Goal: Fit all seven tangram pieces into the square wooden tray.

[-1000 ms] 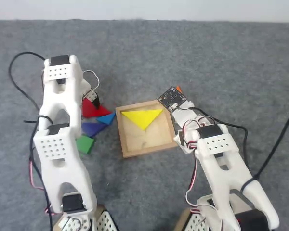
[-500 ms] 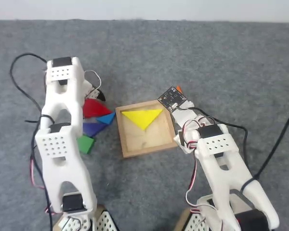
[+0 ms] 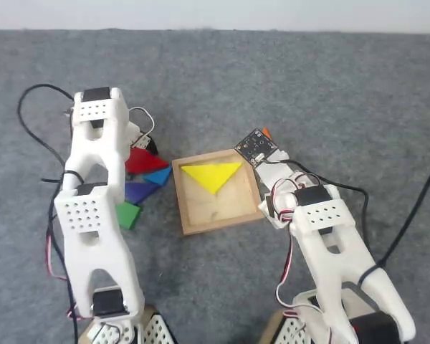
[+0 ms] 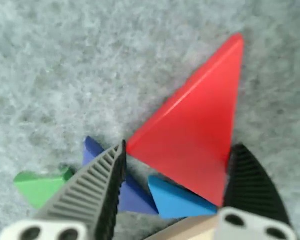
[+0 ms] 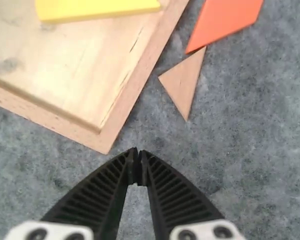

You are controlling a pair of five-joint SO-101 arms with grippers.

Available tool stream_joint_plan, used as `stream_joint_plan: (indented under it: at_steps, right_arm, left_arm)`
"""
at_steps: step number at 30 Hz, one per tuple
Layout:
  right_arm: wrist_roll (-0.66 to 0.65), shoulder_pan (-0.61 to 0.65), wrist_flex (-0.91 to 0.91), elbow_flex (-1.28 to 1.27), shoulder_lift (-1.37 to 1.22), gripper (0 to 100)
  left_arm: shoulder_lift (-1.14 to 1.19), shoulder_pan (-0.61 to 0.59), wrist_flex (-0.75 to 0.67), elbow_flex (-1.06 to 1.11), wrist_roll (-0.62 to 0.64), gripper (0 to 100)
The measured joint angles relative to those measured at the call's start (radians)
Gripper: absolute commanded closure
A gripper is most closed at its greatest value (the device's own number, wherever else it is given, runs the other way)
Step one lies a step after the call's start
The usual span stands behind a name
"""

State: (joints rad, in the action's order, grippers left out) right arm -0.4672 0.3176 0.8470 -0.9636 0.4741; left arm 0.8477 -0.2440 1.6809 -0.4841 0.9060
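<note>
Presently, left gripper (image 4: 181, 146) is spread wide about the red triangle (image 4: 195, 125), left of the wooden tray (image 3: 218, 221). Right gripper (image 5: 139, 152) is closed off the tray's corner; yellow triangle (image 3: 211, 174) is seated along its far rim.

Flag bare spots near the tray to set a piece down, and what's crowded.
Free: tray floor nearside of the yellow triangle; carpet off the tray's far rim and near rim. Crowded: tray's left, red triangle, light blue triangle, dark blue piece, green piece under the open left claw; its right side, shut right claw, orange piece, wooden triangle.
</note>
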Motion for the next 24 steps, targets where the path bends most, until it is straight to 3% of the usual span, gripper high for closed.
stream_joint_plan:
  at_steps: [14,19,24]
  right_arm:
    - [0.0,-0.005,0.0,0.0,0.0,98.9]
    - [0.0,-0.005,0.0,0.0,0.0,98.9]
    - [0.0,-0.003,0.0,0.0,0.0,98.9]
  left_arm:
    - [-0.002,0.002,-0.002,-0.003,0.002,78]
    - [0.014,0.002,0.02,-0.057,-0.107,69]
    - [0.02,-0.023,0.035,-0.075,-0.272,68]
